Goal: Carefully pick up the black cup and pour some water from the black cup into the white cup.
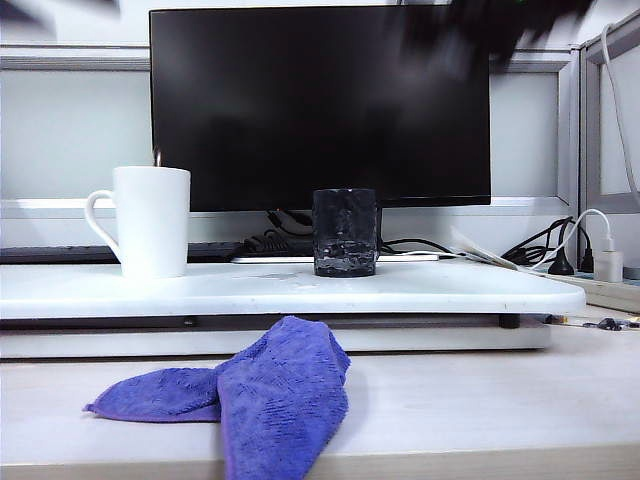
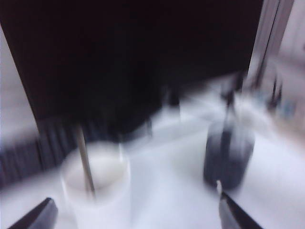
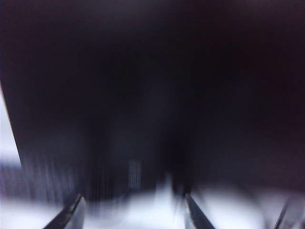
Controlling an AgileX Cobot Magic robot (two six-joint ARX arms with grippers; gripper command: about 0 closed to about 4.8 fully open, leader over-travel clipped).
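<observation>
While the exterior view shows no end effector clearly, only a dark blur at its upper right, the left wrist view shows the left end effector (image 2: pixel 136 214) spread wide and empty above one white cup (image 2: pixel 97 183) and one black cup (image 2: pixel 228 157). Right wrist view: the right end effector (image 3: pixel 133 214), prongs apart, nothing between them, before the monitor (image 3: pixel 152 86). Count on the white table (image 1: pixel 300 290): one white cup (image 1: pixel 150 220) left, one black cup (image 1: pixel 345 232) centre, well apart; one purple cloth (image 1: pixel 260 395) lying in front.
</observation>
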